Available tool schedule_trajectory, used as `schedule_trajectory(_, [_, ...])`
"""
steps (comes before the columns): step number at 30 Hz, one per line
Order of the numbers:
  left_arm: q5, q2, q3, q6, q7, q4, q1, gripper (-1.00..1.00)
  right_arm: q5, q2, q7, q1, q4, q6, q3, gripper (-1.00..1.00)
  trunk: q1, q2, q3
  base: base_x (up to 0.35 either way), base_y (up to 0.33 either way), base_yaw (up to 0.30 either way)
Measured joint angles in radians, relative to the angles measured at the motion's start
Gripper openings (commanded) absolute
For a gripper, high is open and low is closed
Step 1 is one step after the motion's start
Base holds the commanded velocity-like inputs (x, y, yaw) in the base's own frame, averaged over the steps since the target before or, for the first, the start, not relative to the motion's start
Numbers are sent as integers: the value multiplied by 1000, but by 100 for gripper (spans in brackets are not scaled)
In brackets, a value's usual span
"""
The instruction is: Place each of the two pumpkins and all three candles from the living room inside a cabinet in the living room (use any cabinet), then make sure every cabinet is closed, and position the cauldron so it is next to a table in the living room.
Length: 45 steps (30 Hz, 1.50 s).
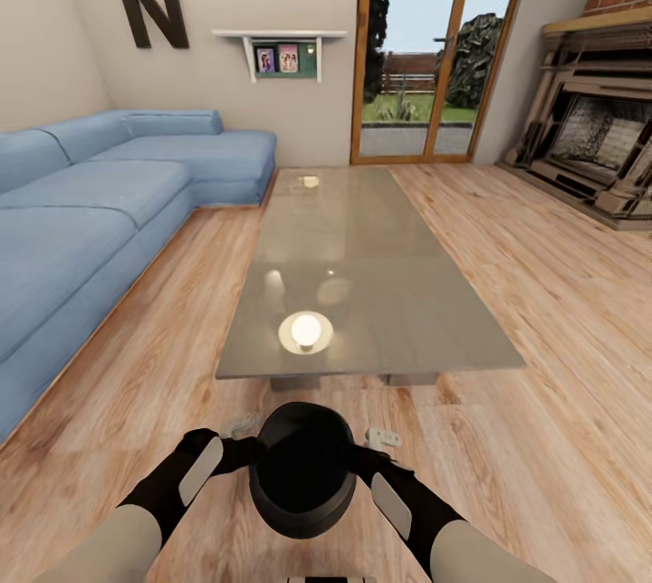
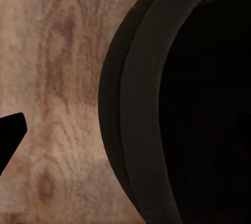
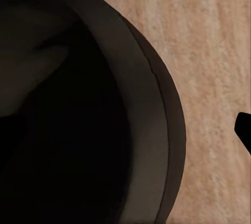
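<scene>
**Black cauldron close against the wood floor**

The cauldron (image 3: 78, 119) looms very near here, its matte black body taking up most of the scene. Its wide rim curves round as a dark grey band, and inside that band the mouth drops into near-total darkness. Past the rim lies the pale wooden floor (image 3: 209, 41), its grain running in soft streaks. A small black tip (image 3: 244, 130), seemingly one fingertip, pokes in at the edge over the floor, apart from the pot.

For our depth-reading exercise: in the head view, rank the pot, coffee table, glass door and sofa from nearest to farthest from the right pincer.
1. Pot, beside the right pincer.
2. Coffee table, just ahead.
3. Sofa, leftward.
4. Glass door, far wall.
</scene>
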Motion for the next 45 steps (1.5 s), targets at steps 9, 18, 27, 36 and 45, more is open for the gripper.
schedule_trajectory(9, [1, 0, 0, 0, 0, 0, 0, 100, 0, 0, -1, 0, -1, 0, 0, 100, -4, 2, 35, -100, 0, 0])
schedule_trajectory(18, [1, -1, 0, 0, 0, 0, 0, 100, 0, 0, -1, 0, -1, 1, 0, 100, -8, 4, 70, -51, 0, 0])
schedule_trajectory(27, [2, -1, 0, 0, 0, 0, 0, 100, 0, 0, -1, 0, -1, -1, 0, 100, -12, 6, 104, -141, 0, 0])
schedule_trajectory(36, [2, -2, 0, 0, 0, 0, 0, 100, 0, 0, -1, 0, -2, 4, 0, 100, -16, 8, 139, -47, 1, 0])
schedule_trajectory(45, [2, -1, 0, 0, 0, 0, 0, 100, 0, 0, -1, 0, -2, 5, -1, 100, -46, 63, 168, -294, 61, 0])
